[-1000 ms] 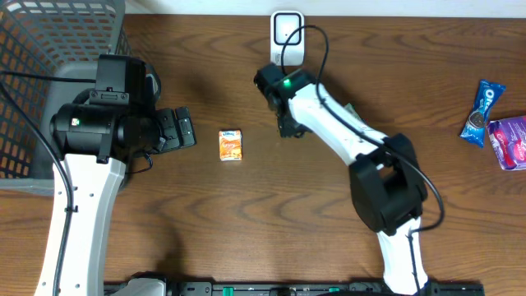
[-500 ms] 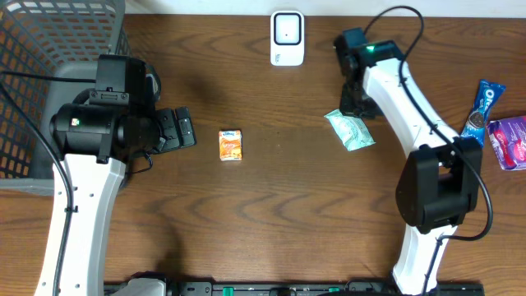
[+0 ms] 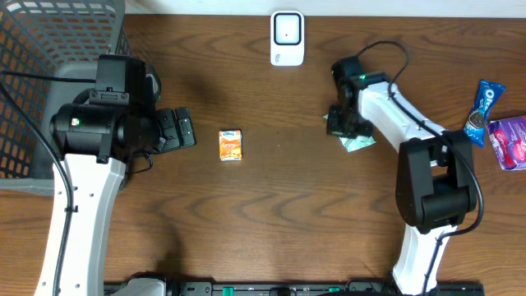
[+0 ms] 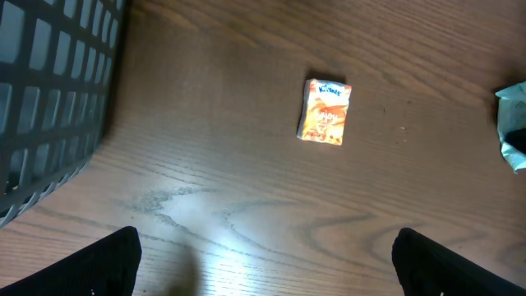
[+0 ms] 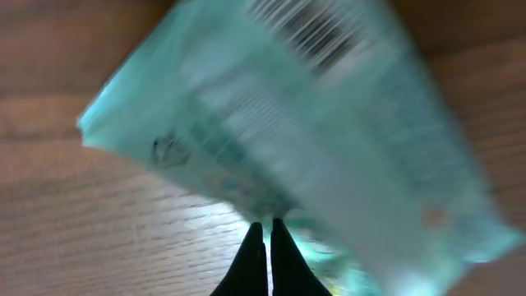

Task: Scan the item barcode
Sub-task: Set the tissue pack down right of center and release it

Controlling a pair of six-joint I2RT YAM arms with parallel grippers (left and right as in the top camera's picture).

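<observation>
Overhead view: the right gripper hangs over a teal packet lying on the wooden table, right of the white scanner and nearer the robot. Its fingers are pressed together, tips at the packet's edge; the right wrist view shows a blurred barcode on the wrapper. Left of the scanner, the left gripper stands spread wide, facing a small orange box.
</observation>
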